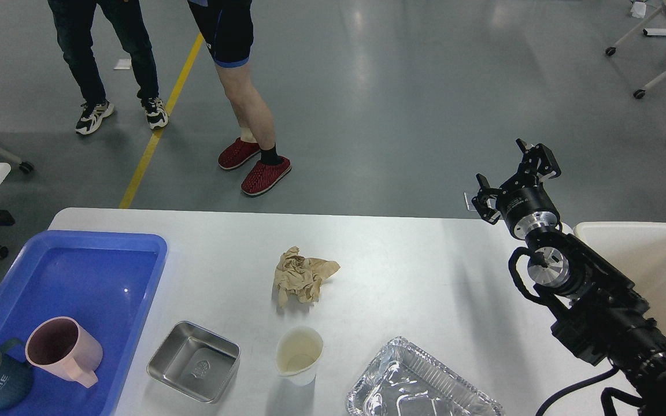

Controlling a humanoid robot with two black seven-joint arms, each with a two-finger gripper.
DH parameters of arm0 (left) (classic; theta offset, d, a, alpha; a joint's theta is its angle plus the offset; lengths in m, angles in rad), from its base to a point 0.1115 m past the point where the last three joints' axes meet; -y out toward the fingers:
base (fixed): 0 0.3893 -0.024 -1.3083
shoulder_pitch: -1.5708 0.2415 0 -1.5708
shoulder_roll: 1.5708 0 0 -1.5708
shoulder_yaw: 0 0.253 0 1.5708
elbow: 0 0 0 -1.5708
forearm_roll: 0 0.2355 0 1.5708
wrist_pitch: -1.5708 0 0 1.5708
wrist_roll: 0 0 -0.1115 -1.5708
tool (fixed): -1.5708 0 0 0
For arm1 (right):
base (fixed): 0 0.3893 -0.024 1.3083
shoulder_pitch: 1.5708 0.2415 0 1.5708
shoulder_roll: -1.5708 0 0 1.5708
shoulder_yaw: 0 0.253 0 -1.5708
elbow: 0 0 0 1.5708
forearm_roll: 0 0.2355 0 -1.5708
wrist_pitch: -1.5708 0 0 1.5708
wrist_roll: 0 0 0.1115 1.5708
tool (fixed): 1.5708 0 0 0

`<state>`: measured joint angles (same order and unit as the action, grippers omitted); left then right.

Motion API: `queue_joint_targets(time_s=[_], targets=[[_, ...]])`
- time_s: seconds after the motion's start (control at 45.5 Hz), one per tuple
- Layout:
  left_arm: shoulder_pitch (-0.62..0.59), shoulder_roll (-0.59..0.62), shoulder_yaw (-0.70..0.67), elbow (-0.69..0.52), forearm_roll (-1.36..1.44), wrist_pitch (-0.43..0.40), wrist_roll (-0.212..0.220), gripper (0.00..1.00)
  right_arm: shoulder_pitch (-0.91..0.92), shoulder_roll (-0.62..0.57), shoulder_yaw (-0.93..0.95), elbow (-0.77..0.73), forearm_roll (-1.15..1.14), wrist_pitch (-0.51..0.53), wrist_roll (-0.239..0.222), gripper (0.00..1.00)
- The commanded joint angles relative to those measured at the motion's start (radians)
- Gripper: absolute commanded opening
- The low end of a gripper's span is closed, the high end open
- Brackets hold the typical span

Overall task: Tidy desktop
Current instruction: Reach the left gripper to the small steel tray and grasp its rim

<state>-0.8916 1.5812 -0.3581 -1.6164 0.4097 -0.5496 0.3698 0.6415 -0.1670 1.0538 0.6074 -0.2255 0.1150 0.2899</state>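
Right gripper (512, 173) is up over the far right edge of the desktop (414, 260), fingers spread and holding nothing; left gripper's tip just shows at the left edge of view. The desktop is the big white matte slab filling the lower half, rounded corners. My guess is the next grab is the crumpled tan paper (303, 276) sitting mid-desk: it's soft and lumpy, so come straight down and pinch the tallest fold, not the flat edge. The cream bin (651, 271) at the right edge looks like the obvious drop spot. Other stuff: paper cup (299, 353) and a shiny steel dish (194, 361) near the front edge, crinkly foil tray (420, 384) front right, and two mugs in the glossy blue tray (102, 254) on the left edge
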Motion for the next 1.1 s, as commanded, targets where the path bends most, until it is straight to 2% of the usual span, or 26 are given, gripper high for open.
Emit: queue_joint_targets(time_s=[0.0, 0.22, 0.351, 0.461, 0.615, 0.681, 0.703, 0.791, 1.076], targets=[[-0.027, 0.025, -0.013, 0.0, 0.0, -0.023, 0.0, 0.96, 0.0, 0.0, 0.0, 0.0, 0.0, 0.0, 0.0, 1.0], [-0.032, 0.026, -0.022, 0.003, 0.0, -0.026, -0.002, 0.96, 0.0, 0.0, 0.0, 0.0, 0.0, 0.0, 0.0, 1.0], [-0.03, -0.019, -0.019, 0.004, 0.0, 0.002, -0.002, 0.96, -0.002, 0.0, 0.0, 0.0, 0.0, 0.0, 0.0, 1.0], [-0.01, -0.111, -0.007, 0.009, 0.0, 0.085, 0.003, 0.96, -0.002, 0.001, 0.0, 0.0, 0.0, 0.0, 0.0, 1.0], [0.036, -0.306, 0.065, 0.01, 0.009, 0.221, 0.021, 0.96, -0.002, 0.009, 0.0, 0.0, 0.0, 0.0, 0.0, 1.0], [0.039, -0.375, 0.12, 0.01, 0.02, 0.256, 0.043, 0.96, -0.002, 0.009, 0.0, 0.0, 0.0, 0.0, 0.0, 1.0], [0.033, -0.412, 0.152, 0.013, 0.026, 0.269, 0.067, 0.96, -0.002, 0.009, 0.0, 0.0, 0.0, -0.002, 0.0, 1.0], [0.033, -0.49, 0.197, 0.038, 0.061, 0.276, 0.096, 0.96, -0.002, 0.004, 0.0, 0.0, 0.0, -0.002, 0.0, 1.0], [0.042, -0.691, 0.323, 0.205, 0.139, 0.316, 0.097, 0.95, -0.005, 0.004, 0.0, -0.005, -0.002, 0.0, 0.0, 1.0]])
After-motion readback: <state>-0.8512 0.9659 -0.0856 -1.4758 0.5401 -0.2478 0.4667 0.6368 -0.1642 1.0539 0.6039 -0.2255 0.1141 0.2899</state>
